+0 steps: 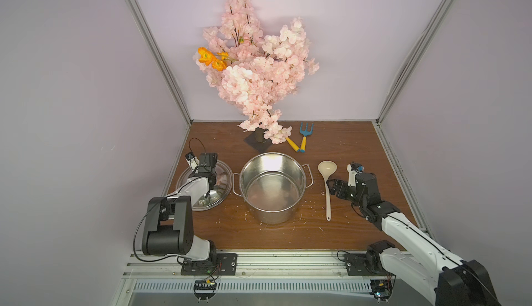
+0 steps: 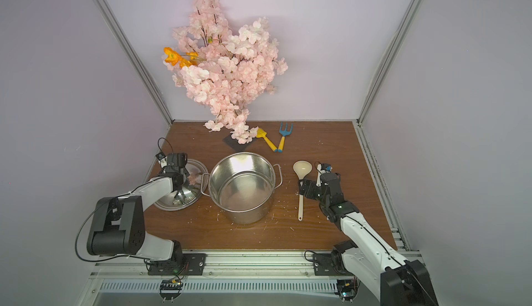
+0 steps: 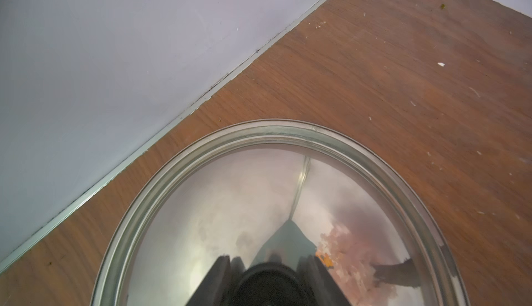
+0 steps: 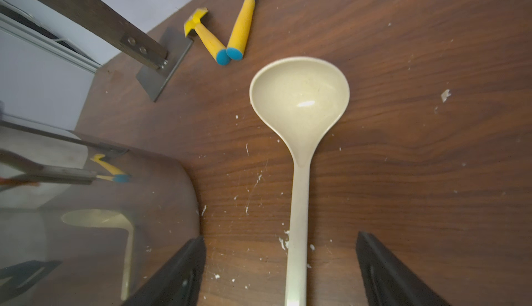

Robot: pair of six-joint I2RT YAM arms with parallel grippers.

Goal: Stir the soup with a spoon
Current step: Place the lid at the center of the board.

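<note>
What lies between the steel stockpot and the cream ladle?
Only bare brown wooden tabletop with pale flecks separates the shiny steel stockpot from the cream plastic ladle, shown in both top views and the right wrist view.

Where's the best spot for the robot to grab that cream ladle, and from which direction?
The slim handle, about midway, from straight above. The ladle lies flat on the table, bowl up; the bowl is wide and round, the handle narrow and straight. The open right gripper has a finger on either side of it.
</note>
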